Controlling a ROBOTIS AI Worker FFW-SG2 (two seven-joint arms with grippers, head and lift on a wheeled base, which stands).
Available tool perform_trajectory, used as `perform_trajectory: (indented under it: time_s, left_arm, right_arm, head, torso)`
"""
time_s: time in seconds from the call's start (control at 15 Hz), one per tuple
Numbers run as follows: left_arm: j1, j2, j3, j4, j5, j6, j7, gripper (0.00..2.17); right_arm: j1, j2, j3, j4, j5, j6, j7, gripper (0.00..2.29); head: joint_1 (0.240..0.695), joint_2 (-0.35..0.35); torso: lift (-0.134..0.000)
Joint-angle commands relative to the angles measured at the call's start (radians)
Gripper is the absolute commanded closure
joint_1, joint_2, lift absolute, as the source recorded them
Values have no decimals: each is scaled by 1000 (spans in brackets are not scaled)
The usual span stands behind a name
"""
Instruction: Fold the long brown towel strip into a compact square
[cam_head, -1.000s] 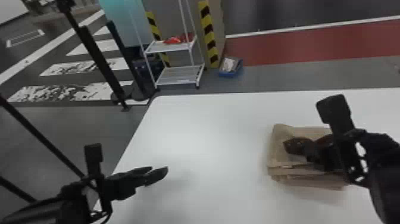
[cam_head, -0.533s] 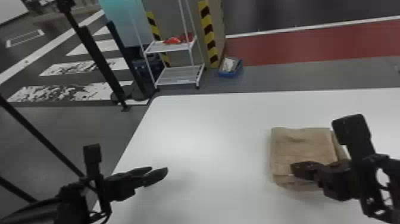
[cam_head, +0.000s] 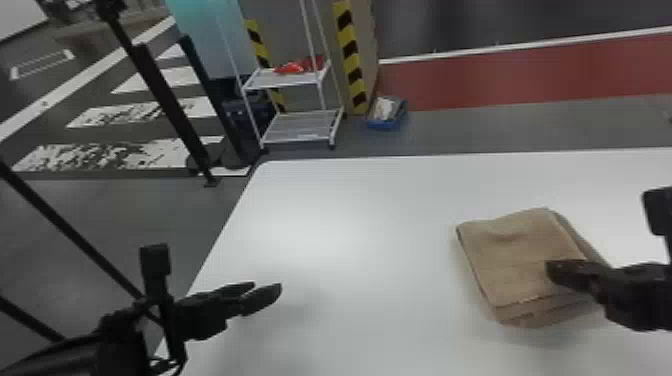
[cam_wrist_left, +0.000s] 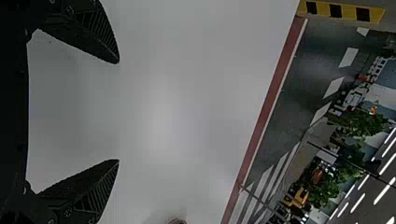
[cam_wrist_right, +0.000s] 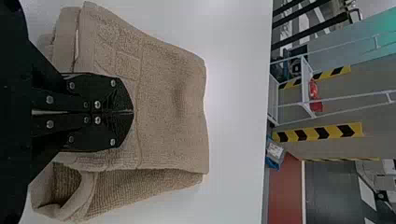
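Well, the brown towel (cam_head: 520, 250) lay folded in layers on the right of the white table (cam_head: 360, 215). The right gripper (cam_head: 556, 272) was over it, fingers together; the left gripper (cam_head: 266, 290) was over the table's left, fingers spread apart.

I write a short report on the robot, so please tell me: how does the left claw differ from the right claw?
The left claw is wide open, while the right claw is closed. The left claw is over the left part of the white table, whereas the right claw is at the folded brown towel. Both are black.
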Motion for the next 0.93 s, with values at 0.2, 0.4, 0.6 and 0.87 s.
perform_trajectory:
  time_s: [0.2,0.4,0.6,0.87]
  left_arm:
    - [-7,-9,-16,4,-9,0,6,134]
    - [-8,-9,-25,8,-11,-3,9,134]
    - [-10,-9,-24,11,-15,-3,9,134]
    - [-22,-6,-24,31,-20,-3,9,134]
  right_arm:
    - [7,1,-95,-17,-47,-9,-1,1865]
    - [7,1,-107,54,-31,-33,-8,1865]
    - [0,1,-106,95,-2,-48,-11,1865]
    - [6,1,-123,87,-44,-70,-7,1865]
  head:
    - [695,312]
    - [695,280]
    - [695,264]
    - [695,256]
  torso:
    - [-128]
    - [-128]
    - [-128]
    - [-128]
